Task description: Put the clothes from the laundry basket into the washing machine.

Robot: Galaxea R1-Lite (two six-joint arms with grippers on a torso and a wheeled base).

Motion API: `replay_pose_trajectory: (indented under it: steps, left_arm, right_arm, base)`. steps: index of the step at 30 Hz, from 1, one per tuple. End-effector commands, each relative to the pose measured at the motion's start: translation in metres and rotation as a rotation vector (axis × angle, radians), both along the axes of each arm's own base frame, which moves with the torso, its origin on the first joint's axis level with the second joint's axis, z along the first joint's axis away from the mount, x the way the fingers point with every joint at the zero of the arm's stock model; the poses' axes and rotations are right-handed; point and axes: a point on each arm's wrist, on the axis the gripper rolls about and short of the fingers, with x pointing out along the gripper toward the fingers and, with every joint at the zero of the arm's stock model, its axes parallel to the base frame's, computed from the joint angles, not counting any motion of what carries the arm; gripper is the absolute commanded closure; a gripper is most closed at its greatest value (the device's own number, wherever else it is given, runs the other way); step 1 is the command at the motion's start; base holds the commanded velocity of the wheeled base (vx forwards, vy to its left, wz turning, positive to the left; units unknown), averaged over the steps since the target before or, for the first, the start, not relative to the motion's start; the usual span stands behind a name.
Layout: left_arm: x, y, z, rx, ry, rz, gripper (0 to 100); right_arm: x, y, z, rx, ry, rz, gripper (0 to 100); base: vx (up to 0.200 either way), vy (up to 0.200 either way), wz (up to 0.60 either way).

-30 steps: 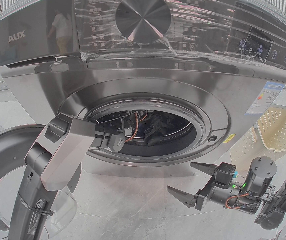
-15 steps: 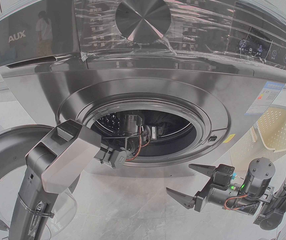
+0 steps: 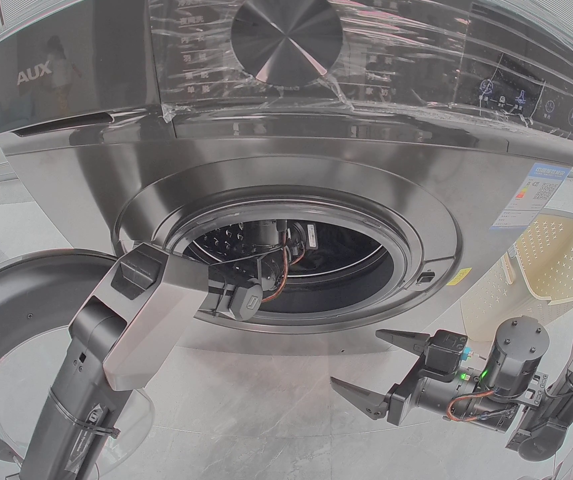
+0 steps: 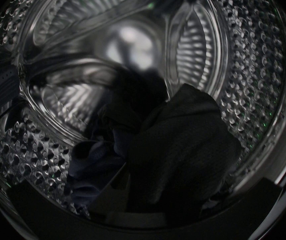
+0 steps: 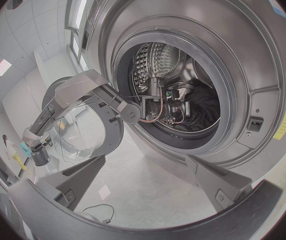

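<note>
Lowered slightly, left gripper (image 5: pixel 184 109) sits in drum (image 5: pixel 156 59), state unclear; right gripper (image 3: pixel 354 357) spread.

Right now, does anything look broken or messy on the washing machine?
Only the clear plastic film on the control panel: it is wrinkled and creased around the knob. Nothing looks spilled or broken.

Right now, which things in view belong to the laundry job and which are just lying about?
Job: washing machine, its open door, dark clothes in the drum, laundry basket.
Lying about: floor cable, white scrap on the floor.
</note>
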Motion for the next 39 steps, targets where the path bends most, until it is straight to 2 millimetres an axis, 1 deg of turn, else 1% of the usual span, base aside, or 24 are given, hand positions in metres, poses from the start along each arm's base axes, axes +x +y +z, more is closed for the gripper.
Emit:
replay_pose_trajectory:
  steps: [1,12,13,14,17,18,19,22,23,24,25,27,28,32,35,36,37,39]
  left_arm:
    - [0.018,0.007,-0.011,-0.029,-0.038,0.072,100]
    - [0.018,0.009,-0.007,-0.045,-0.058,0.076,100]
    - [0.017,0.008,-0.005,-0.053,-0.061,0.074,0]
    - [0.017,0.008,-0.004,-0.059,-0.063,0.074,0]
    - [0.010,0.003,0.013,-0.085,-0.074,0.061,0]
    - [0.005,0.002,0.014,-0.072,-0.056,0.056,0]
    - [0.001,0.002,0.014,-0.063,-0.042,0.053,0]
    - [-0.016,0.008,0.013,-0.011,0.027,0.046,0]
    - [-0.018,0.008,0.011,-0.004,0.035,0.045,0]
    - [-0.029,0.009,0.011,0.016,0.063,0.034,0]
    - [-0.031,0.009,0.010,0.021,0.069,0.033,0]
    - [-0.046,0.011,0.011,0.043,0.098,0.021,0]
    - [-0.054,0.011,0.008,0.056,0.115,0.012,0]
    - [-0.073,0.013,0.000,0.103,0.124,-0.009,0]
    - [-0.088,0.014,-0.001,0.124,0.123,-0.028,0]
    - [-0.097,0.013,-0.003,0.139,0.137,-0.044,0]
    - [-0.099,0.013,-0.004,0.142,0.141,-0.047,0]
    - [-0.114,0.015,-0.006,0.164,0.166,-0.066,0]
  right_arm:
    - [0.001,0.001,0.001,0.004,-0.004,0.001,0]
    - [0.001,0.004,0.003,0.014,-0.012,0.007,0]
    - [0.001,0.004,0.003,0.015,-0.013,0.007,0]
    - [0.001,0.004,0.003,0.015,-0.013,0.007,0]
    - [0.001,0.004,0.003,0.013,-0.010,0.007,0]
    - [0.001,0.004,0.003,0.014,-0.009,0.007,0]
    - [0.001,0.003,0.002,0.013,-0.008,0.007,0]
    - [0.001,0.003,0.003,0.015,-0.013,0.007,0]
    - [0.001,0.003,0.003,0.015,-0.013,0.007,0]
    - [0.001,0.003,0.003,0.015,-0.013,0.004,0]
    - [0.001,0.003,0.003,0.014,-0.012,0.004,0]
    - [0.001,0.003,0.003,0.015,-0.013,0.004,0]
    - [0.001,0.003,0.004,0.016,-0.014,0.006,0]
    - [0.000,0.003,0.004,0.017,-0.013,0.007,0]
    - [0.000,0.002,0.004,0.017,-0.013,0.007,0]
    - [0.000,0.003,0.004,0.017,-0.013,0.007,0]
    - [0.000,0.003,0.004,0.018,-0.014,0.005,0]
    - [0.001,0.002,0.005,0.020,-0.016,0.004,0]
  base:
    - [0.000,0.000,0.00]
    - [0.000,0.000,0.00]
    - [0.000,0.000,0.00]
    - [0.000,0.000,0.00]
    - [0.000,0.000,0.00]
    - [0.000,0.000,0.00]
    - [0.000,0.000,0.00]
    - [0.000,0.000,0.00]
    - [0.000,0.000,0.00]
    - [0.000,0.000,0.00]
    - [0.000,0.000,0.00]
    - [0.000,0.000,0.00]
    - [0.000,0.000,0.00]
    - [0.000,0.000,0.00]
    - [0.000,0.000,0.00]
    - [0.000,0.000,0.00]
    - [0.000,0.000,0.00]
    - [0.000,0.000,0.00]
